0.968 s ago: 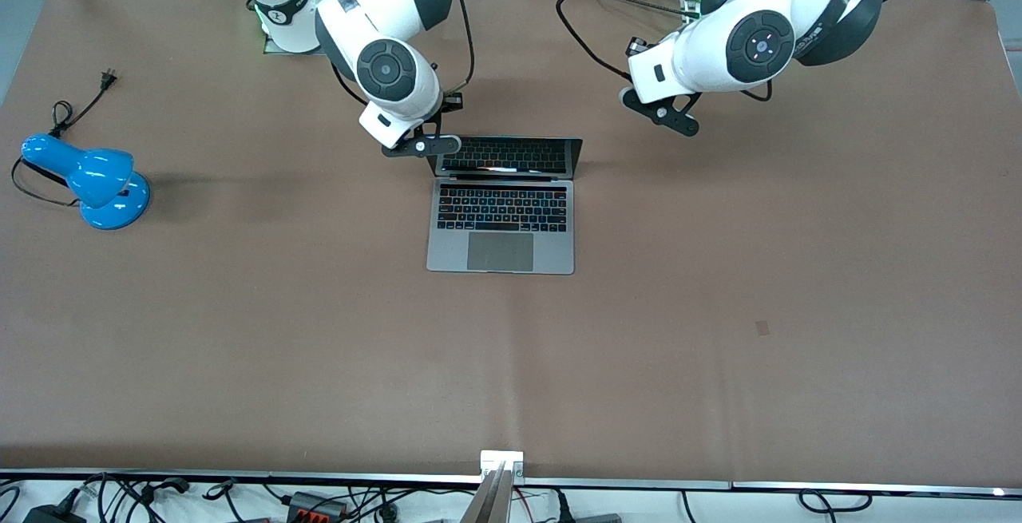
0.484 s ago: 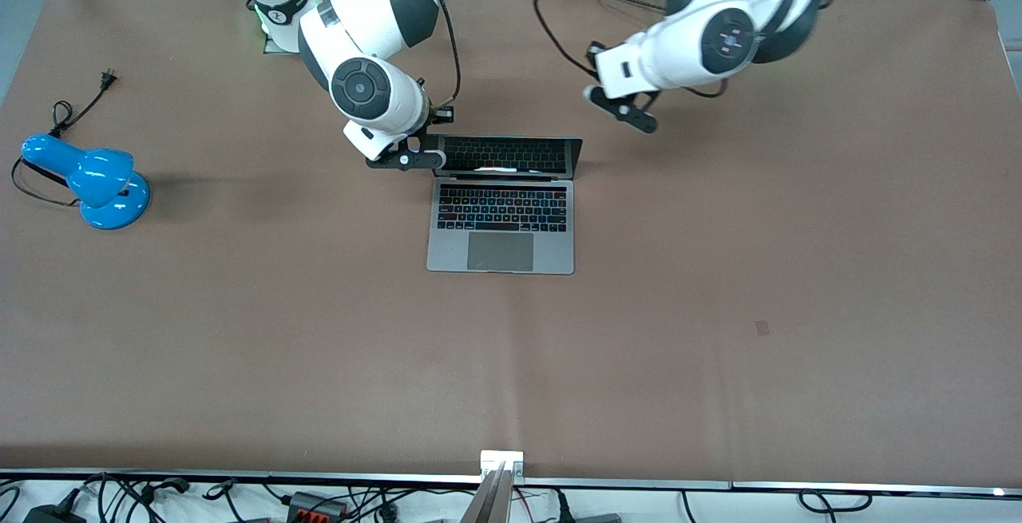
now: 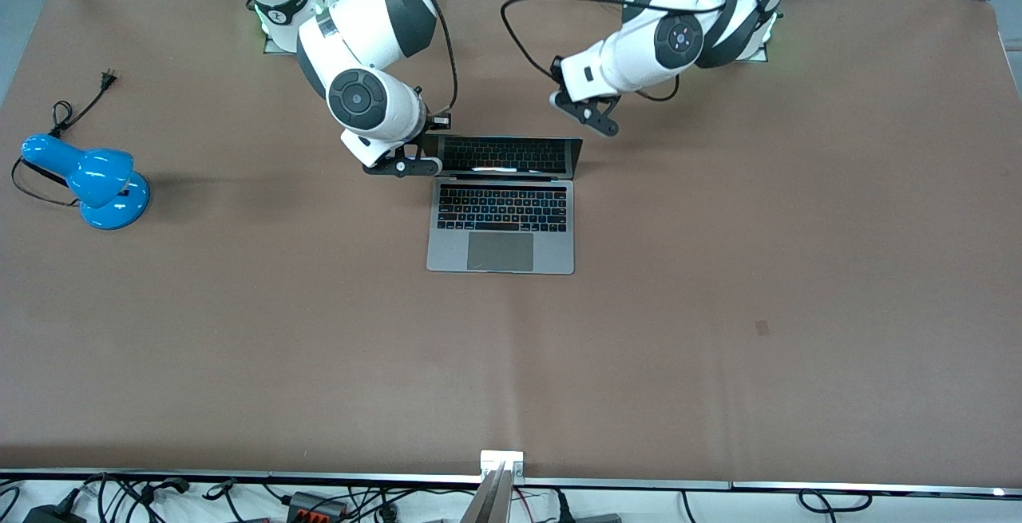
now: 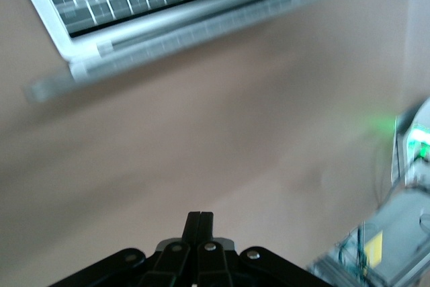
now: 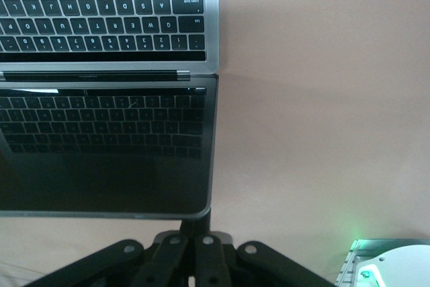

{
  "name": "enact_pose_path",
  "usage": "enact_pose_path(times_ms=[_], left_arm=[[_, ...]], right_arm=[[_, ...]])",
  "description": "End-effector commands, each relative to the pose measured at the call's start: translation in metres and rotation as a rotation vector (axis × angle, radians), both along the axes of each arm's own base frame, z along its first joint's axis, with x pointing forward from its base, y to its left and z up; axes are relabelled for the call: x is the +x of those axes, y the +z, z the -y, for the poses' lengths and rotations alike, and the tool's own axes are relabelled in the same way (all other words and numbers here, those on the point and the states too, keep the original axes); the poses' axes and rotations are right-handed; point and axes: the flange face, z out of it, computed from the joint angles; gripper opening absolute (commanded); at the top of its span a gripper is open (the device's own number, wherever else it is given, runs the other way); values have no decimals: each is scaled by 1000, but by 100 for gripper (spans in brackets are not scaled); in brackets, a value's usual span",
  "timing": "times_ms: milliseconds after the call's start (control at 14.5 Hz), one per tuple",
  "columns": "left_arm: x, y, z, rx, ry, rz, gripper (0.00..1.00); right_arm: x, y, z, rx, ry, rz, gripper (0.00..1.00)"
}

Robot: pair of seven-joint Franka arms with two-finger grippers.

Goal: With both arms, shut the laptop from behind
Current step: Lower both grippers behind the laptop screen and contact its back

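The space-grey laptop (image 3: 501,227) lies open mid-table, its lid (image 3: 508,156) upright and its dark screen toward the front camera. My right gripper (image 3: 406,165) is shut at the lid's corner toward the right arm's end. In the right wrist view its fingers (image 5: 203,223) sit against the lid's top corner (image 5: 201,210), with the keyboard (image 5: 107,18) past it. My left gripper (image 3: 592,113) is shut and empty, over the table close to the lid's other corner. The left wrist view shows its gripper (image 4: 199,221) and the laptop (image 4: 168,5) a short way off.
A blue desk lamp (image 3: 89,180) with a black cord and plug (image 3: 107,77) lies near the right arm's end of the brown table (image 3: 718,307). Both arm bases stand along the table's edge farthest from the front camera.
The left arm has swung down and toward the laptop, bringing its gripper close to the lid's corner. The right gripper has shifted slightly along the lid's corner. The laptop has not moved.
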Motion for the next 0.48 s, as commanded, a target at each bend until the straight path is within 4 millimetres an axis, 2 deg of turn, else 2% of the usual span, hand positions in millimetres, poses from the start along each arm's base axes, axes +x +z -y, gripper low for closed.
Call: enact_pose_path(times_ms=[0, 207, 415], left_arm=[[18, -22, -5, -42, 73, 4, 1], [32, -25, -13, -53, 113, 14, 1], [40, -23, -18, -59, 127, 22, 1]], right_arm=[[10, -2, 4, 19, -24, -1, 0], [17, -5, 5, 24, -29, 8, 0], [33, 0, 1, 38, -41, 31, 0]])
